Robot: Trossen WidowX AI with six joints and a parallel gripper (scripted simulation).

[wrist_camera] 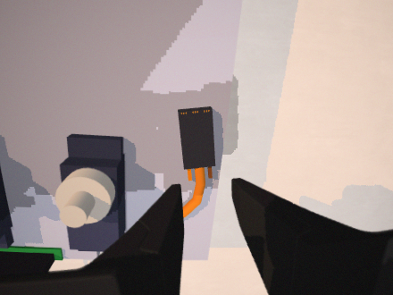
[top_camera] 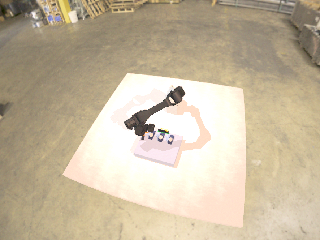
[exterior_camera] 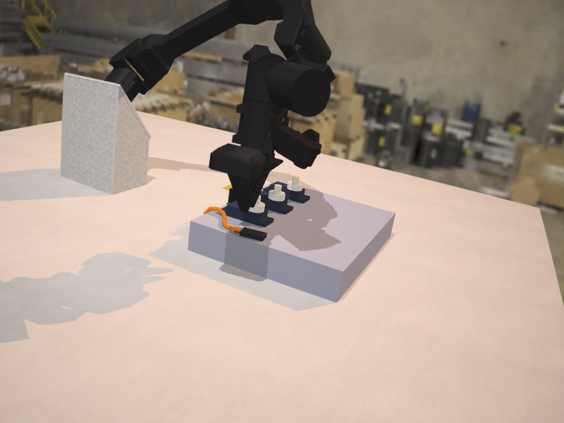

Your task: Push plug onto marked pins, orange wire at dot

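Observation:
The black plug (top_camera: 142, 137) (exterior_camera: 253, 234) (wrist_camera: 196, 139) lies flat on the pale lilac holder (top_camera: 156, 153) (exterior_camera: 365, 225) (wrist_camera: 219, 37), near its side edge. Its orange lead (exterior_camera: 221, 214) (wrist_camera: 200, 181) runs back from the plug's rear. My gripper (exterior_camera: 244, 209) (wrist_camera: 206, 189) is open with nothing between its fingers. In the wrist view its tips stand apart beyond the plug's wire end, on either side of the lead; their height above it is hard to tell. The yellow pins (top_camera: 164, 129) (exterior_camera: 227, 187) stick out at the holder's edge, mostly hidden in the exterior view. The marking dot cannot be made out.
Three dark blue servos with white round tops stand in a row; the nearest servo (top_camera: 151, 135) (wrist_camera: 96, 238) is beside the plug. A green board (wrist_camera: 36, 250) shows behind it in the wrist view. A grey block (exterior_camera: 89, 135) stands at the arm's base.

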